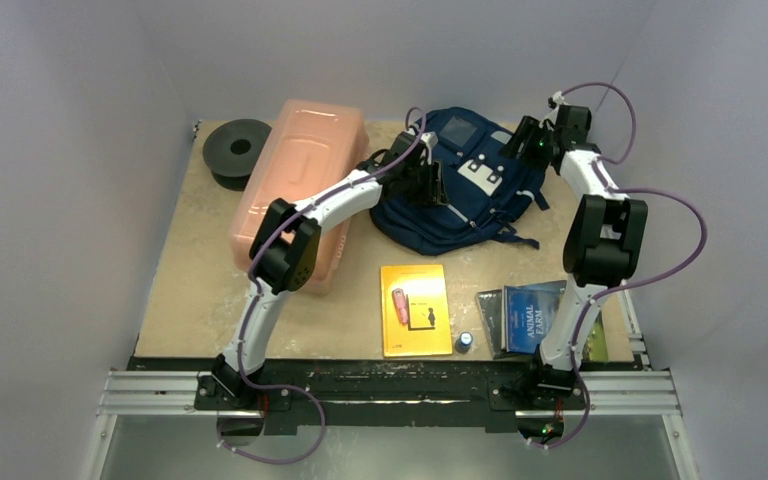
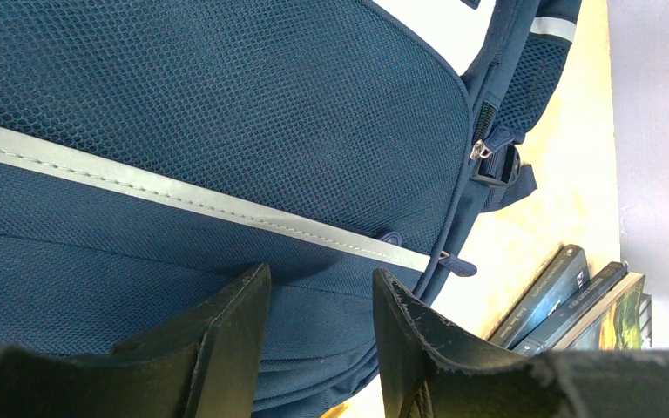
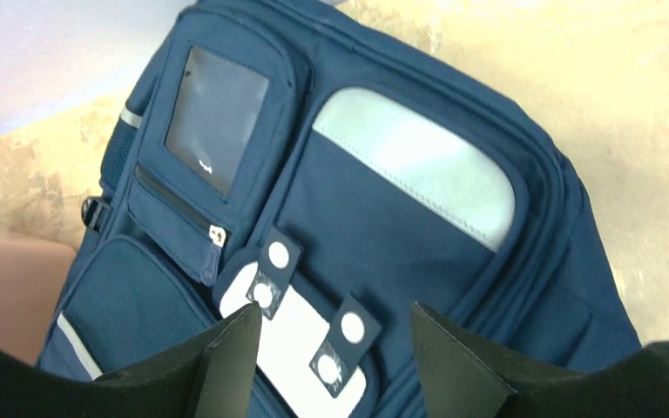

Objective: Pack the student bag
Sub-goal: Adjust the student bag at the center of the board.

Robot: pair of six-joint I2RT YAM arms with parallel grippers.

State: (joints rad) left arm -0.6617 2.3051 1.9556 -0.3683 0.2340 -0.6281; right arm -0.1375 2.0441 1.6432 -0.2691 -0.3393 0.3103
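**Opening stage of packing.** The student bag [image 1: 460,195] is lying flat, front panel up, at the far middle of the table [image 1: 190,300], beside the pink plastic box [image 1: 305,190]. The zips that are showing appear closed, so the step in hand is judged to be opening a compartment.

The left hand [image 2: 318,292] is hovering over the bag's left side, near the grey stripe [image 2: 183,196], jaws parted and holding nothing. The right hand [image 3: 331,322] is hanging at the bag's far right, facing the white patch [image 3: 300,348] on the front, likewise parted and empty. Whether either hand is touching the fabric cannot be told.

To do the step well, one hand should be pinning the soft fabric while the other is pinching a zip pull [image 2: 481,150], which is lying beyond the left hand's fingertips. The pull should be drawn along its track, not upward.

The yellow book [image 1: 416,310] and the stacked books [image 1: 532,318] are lying near the table's front edge, well apart from the bag.
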